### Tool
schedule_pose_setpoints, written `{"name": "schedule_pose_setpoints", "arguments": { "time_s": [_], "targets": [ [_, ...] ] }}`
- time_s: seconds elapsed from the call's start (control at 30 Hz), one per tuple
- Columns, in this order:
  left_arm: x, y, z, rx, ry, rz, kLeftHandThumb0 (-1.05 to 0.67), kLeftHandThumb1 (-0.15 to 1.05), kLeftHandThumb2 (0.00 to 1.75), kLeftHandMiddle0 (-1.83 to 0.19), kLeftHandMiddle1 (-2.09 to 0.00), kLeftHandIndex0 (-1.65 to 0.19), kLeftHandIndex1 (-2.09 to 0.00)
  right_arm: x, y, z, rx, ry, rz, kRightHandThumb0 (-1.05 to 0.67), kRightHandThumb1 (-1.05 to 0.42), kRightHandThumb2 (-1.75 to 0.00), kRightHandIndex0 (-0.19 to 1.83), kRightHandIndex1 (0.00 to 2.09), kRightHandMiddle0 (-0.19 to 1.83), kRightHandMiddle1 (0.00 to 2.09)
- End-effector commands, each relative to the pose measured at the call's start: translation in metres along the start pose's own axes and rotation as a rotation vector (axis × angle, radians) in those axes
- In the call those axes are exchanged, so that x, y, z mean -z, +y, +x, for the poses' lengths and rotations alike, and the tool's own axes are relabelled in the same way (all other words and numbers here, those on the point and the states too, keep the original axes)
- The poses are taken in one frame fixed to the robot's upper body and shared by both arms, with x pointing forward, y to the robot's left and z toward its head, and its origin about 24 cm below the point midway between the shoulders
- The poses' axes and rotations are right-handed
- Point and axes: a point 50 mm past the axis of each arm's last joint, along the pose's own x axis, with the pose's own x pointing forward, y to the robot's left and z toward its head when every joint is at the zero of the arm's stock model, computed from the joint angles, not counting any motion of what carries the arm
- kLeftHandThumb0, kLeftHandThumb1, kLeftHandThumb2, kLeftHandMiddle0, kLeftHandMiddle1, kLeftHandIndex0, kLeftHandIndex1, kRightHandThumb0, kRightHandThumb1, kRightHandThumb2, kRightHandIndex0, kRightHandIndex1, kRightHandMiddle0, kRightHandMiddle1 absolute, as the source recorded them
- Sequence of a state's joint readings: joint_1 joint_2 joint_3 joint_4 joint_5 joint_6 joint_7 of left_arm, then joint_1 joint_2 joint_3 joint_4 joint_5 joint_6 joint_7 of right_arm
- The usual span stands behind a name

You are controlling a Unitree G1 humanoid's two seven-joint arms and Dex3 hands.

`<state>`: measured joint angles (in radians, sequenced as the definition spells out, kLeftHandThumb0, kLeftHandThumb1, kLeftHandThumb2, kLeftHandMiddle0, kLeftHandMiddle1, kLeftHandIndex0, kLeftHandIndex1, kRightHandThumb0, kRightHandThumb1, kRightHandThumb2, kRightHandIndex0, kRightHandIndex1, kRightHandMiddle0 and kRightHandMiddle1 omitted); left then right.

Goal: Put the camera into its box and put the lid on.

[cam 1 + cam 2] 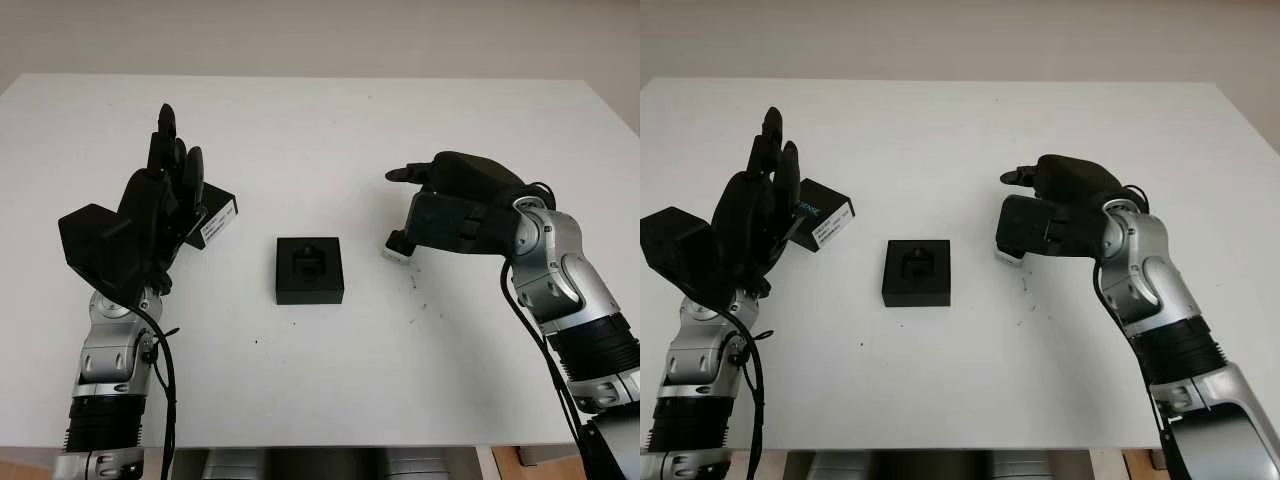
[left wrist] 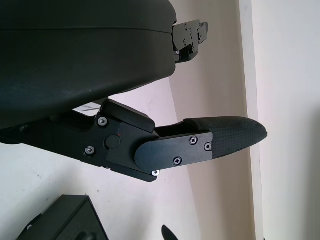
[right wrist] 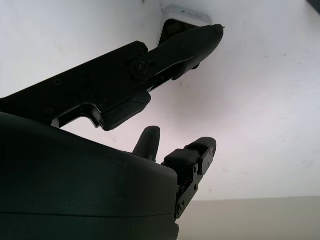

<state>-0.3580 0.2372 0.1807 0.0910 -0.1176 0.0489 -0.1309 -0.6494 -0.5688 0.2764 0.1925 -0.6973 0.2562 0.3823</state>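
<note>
A white table (image 1: 960, 380) is carrying a black open box (image 1: 917, 273) near its middle, with its recess empty. To the left of the box, a black lid (image 1: 823, 215) with a white label is lying on the table, partly covered by the left hand (image 1: 758, 205), which is hovering open above it with its fingers pointing away from the robot. To the right of the box, the right hand (image 1: 1050, 212) is hanging open over a small white object (image 1: 1007, 256) that is peeking out beneath it on the table. The 2 arms are reaching in from the bottom corners.
</note>
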Motion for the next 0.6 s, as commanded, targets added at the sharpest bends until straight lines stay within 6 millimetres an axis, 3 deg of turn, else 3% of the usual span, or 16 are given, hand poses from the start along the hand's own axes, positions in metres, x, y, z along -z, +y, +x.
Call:
{"name": "schedule_pose_setpoints", "arguments": {
  "time_s": [0.0, 0.13, 0.17, 0.23, 0.43, 0.57],
  "targets": [
    [-0.006, 0.000, 0.001, -0.001, -0.023, 0.007, -0.85, 1.05, 0.59, 0.19, 0.00, 0.19, 0.00, -0.002, -0.008, 0.001, 0.039, -0.012, -0.057, -0.85, -0.87, -0.06, -0.10, 1.67, 0.55, 0.14],
    [-0.006, 0.000, 0.001, 0.003, -0.025, 0.003, -0.85, 1.05, 0.59, 0.19, 0.00, 0.19, 0.00, -0.005, -0.009, -0.001, 0.062, -0.020, -0.092, -0.85, -0.88, -0.06, -0.12, 1.74, 0.56, 0.19],
    [-0.006, 0.000, 0.001, 0.002, -0.026, 0.004, -0.85, 1.05, 0.59, 0.19, 0.00, 0.19, 0.00, -0.007, -0.009, -0.002, 0.070, -0.029, -0.110, -0.85, -0.88, -0.05, -0.13, 1.77, 0.51, 0.30],
    [-0.006, 0.000, 0.001, -0.001, -0.025, 0.010, -0.85, 1.05, 0.59, 0.19, 0.00, 0.19, 0.00, -0.009, -0.010, -0.005, 0.082, -0.050, -0.152, -0.86, -0.91, -0.06, -0.14, 1.81, 0.32, 0.75],
    [-0.006, 0.000, 0.000, -0.003, -0.030, 0.020, -0.85, 1.05, 0.58, 0.19, 0.00, 0.19, 0.00, -0.015, -0.016, -0.013, 0.060, -0.071, -0.239, -0.89, -0.94, -0.05, -0.19, 2.04, 0.02, 1.41],
    [-0.006, -0.001, 0.001, 0.001, -0.020, 0.002, -0.86, 1.05, 0.58, 0.19, 0.00, 0.19, 0.00, -0.019, -0.018, -0.016, 0.031, -0.056, -0.287, -0.92, -0.97, -0.06, -0.19, 2.03, -0.17, 1.91]
  ]
}}
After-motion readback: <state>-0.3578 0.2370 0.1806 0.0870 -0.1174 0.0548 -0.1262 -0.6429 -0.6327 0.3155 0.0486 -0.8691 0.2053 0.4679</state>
